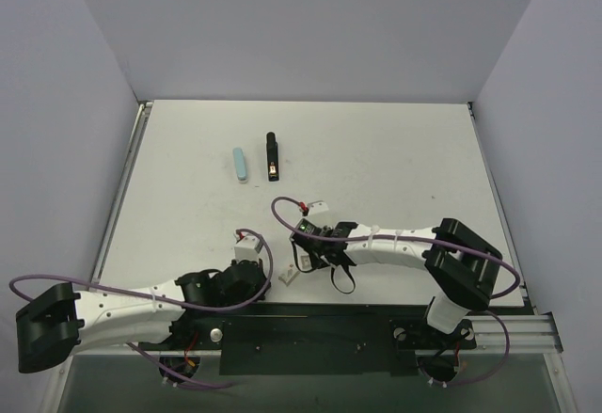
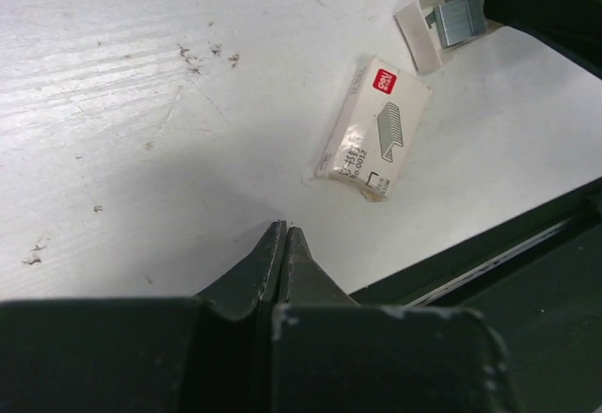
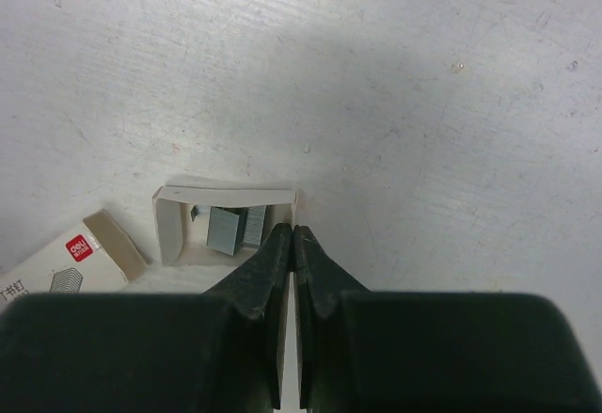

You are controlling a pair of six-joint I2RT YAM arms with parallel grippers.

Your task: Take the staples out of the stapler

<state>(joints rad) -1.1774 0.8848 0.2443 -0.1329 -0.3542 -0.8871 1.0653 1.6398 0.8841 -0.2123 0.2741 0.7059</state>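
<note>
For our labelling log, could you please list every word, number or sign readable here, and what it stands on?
"0012", after blurred characters: side of the small beige cardboard staple box.
Its red logo patch: white lettering too small to read.
Slim black stapler: nothing legible.

The left claw (image 2: 285, 230), pinched together, hangs near a staple box (image 2: 374, 129) on the white table (image 2: 141, 103).

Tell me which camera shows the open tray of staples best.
Right wrist: the staple tray lies open just ahead of the right gripper, staples visible inside. Left wrist catches it at the top right edge, partly cut off. Top external shows only a tiny white shape.
</note>
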